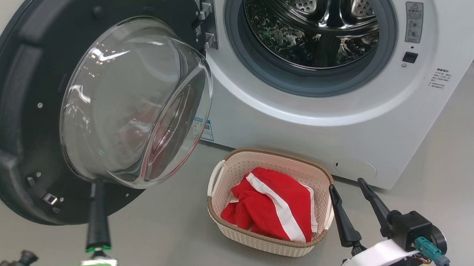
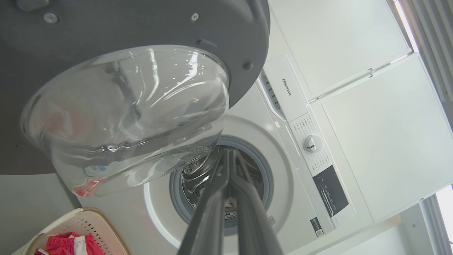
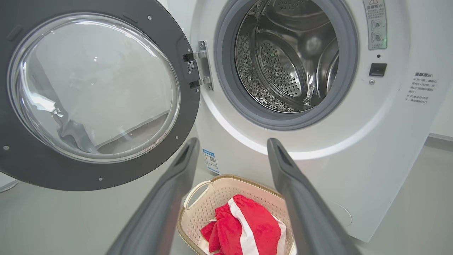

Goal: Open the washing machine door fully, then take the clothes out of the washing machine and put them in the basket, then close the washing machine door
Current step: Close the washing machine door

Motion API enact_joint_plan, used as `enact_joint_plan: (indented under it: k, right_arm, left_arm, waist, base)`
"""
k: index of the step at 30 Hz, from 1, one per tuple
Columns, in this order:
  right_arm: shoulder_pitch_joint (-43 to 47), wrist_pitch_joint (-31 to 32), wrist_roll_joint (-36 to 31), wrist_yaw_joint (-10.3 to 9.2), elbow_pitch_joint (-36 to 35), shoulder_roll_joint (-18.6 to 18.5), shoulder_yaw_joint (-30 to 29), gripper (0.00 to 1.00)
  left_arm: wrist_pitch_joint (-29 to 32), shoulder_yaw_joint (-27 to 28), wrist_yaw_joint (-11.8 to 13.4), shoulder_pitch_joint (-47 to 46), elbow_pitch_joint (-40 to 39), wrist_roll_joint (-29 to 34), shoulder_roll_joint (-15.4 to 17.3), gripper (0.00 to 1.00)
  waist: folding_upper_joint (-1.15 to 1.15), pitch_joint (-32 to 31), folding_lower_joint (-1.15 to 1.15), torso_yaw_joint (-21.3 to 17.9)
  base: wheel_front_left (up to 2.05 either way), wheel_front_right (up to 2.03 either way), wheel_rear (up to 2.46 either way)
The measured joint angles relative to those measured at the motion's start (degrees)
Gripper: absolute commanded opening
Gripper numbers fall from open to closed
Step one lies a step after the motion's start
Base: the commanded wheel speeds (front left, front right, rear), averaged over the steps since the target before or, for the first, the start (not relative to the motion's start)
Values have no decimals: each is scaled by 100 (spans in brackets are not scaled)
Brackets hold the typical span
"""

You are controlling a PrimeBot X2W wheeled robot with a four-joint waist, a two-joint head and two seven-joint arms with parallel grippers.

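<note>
The washing machine door (image 1: 13,120) stands swung wide to the left, its glass bowl (image 1: 134,102) bulging toward me. The washing machine (image 1: 260,115) shows a bare steel drum (image 1: 312,27). On the floor in front sits the basket (image 1: 239,169) holding the red and white clothes (image 1: 277,208). My left gripper (image 1: 96,187) is shut with nothing in it, its tip just under the bowl's lower edge; whether it touches is unclear. My right gripper (image 1: 347,185) is open beside the basket's right end. From the right wrist, the open right gripper (image 3: 233,141) frames the basket (image 3: 198,191) and clothes (image 3: 244,226).
Grey floor (image 1: 165,242) spreads around the basket and to the machine's right. The left wrist view looks up past the shut fingers (image 2: 219,198) at the bowl (image 2: 124,117), the machine's control knob (image 2: 313,143) and white cabinets (image 2: 371,106) beside it.
</note>
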Motion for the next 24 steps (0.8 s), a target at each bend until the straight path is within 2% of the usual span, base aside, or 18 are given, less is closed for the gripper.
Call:
enact_joint_plan:
  k: [4, 10, 18, 24]
  right_arm:
    - [0, 0, 0, -2, 0, -1, -8, 100]
    - [0, 0, 0, -3, -9, -1, -15, 100]
    - [-12, 0, -63, -10, -57, -3, -41, 100]
    - [-63, 0, -147, -10, -90, -7, -129, 100]
  left_arm:
    - [-1, 509, -43, -129, -240, -887, -7, 0]
    - [29, 1151, -47, -547, -597, -906, 42, 0]
    - [113, 2254, -37, -1073, -659, -1140, 712, 0]
    - [308, 2860, 272, -1369, -33, -1496, 1215, 0]
  waist:
    - [0, 4, 0, -17]
    - [0, 27, 0, -30]
    - [0, 140, 0, -10]
    - [0, 241, 0, 12]
  base:
    - [0, 0, 0]
    - [0, 0, 0]
    - [0, 0, 0]
    - [0, 0, 0]
